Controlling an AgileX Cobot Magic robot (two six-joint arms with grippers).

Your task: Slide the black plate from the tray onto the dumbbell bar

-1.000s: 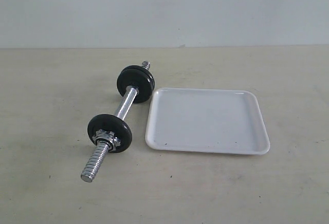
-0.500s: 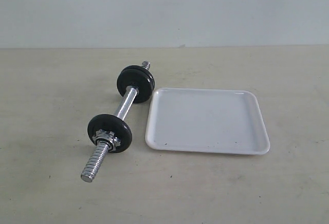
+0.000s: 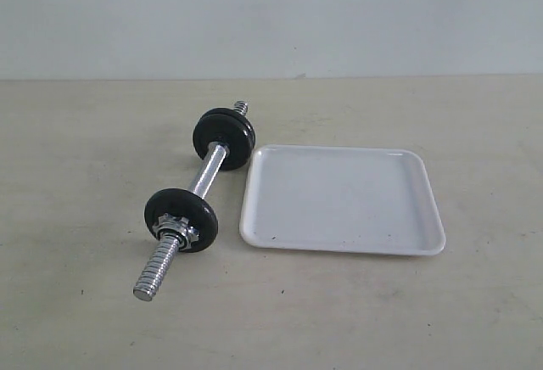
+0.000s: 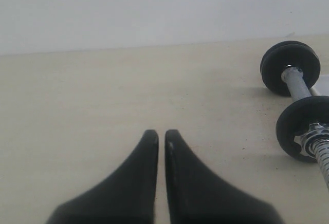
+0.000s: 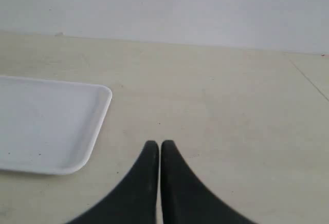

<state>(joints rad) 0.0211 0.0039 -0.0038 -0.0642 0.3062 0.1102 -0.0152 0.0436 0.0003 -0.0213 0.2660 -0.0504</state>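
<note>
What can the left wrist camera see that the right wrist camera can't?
Only the left wrist camera shows the dumbbell bar and its star nut. Only the right wrist camera plainly shows the white tray. Both show black fingers closed together, the left gripper in one and the right gripper in the other, over the beige table with a pale wall behind.

The exterior view looks down at a slant across the table [image 3: 76,319] from some way off, facing the pale wall [image 3: 271,14]; the dumbbell bar [image 3: 206,175] lies left of centre in the frame and the tray [image 3: 339,249] right of centre. The left wrist view sits low and close over the tabletop, looking out past the left gripper [image 4: 161,134] toward the wall; it shares the bar with the exterior view. The right wrist view, equally low behind the right gripper [image 5: 159,144], shares the right end of the tray.
</note>
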